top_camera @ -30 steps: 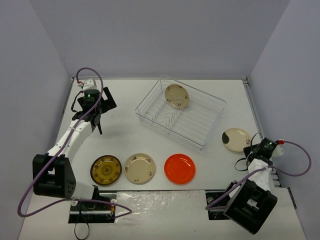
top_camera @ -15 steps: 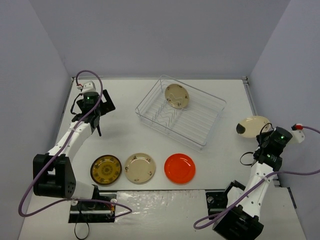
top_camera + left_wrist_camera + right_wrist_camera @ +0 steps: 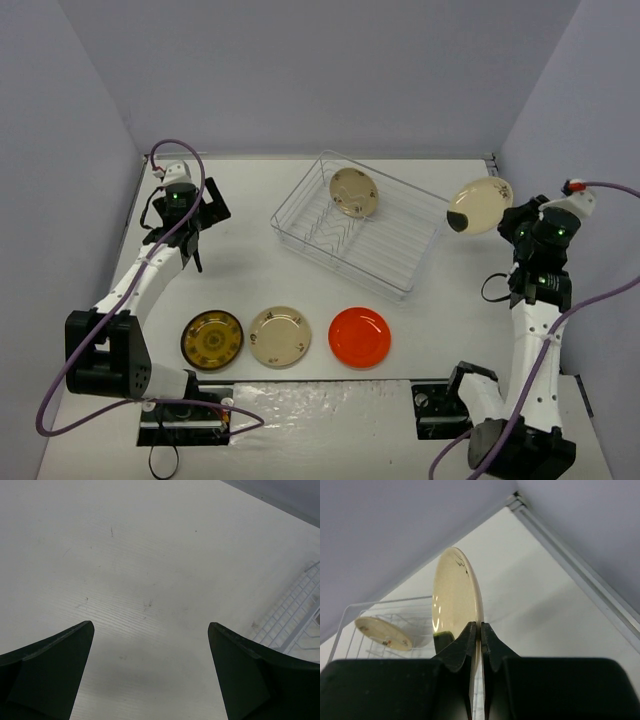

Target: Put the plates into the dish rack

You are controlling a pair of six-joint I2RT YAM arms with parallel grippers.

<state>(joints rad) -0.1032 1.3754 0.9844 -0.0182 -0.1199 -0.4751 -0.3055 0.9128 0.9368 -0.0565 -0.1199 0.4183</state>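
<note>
Cream plate with dark patch [image 3: 480,205] is clamped by its rim in the right gripper [image 3: 479,630] and is held tilted up in the air just beside the dish rack [image 3: 345,262], probably so that it can be slid between the prongs. One cream plate [image 3: 353,192] is leaned inside the rack. The left gripper [image 3: 150,626] is seen wide apart and empty. Dark brown plate [image 3: 212,339], second cream plate [image 3: 280,336] and orange-red plate [image 3: 360,337] are laid flat, not yet loaded.

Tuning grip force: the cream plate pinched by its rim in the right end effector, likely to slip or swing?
Probably stiff: the cream plate shows no sag held edge-on. It could pivot, since the right end effector pinches only a sliver of rim. Its glossy glaze hints at slipperiness.
</note>
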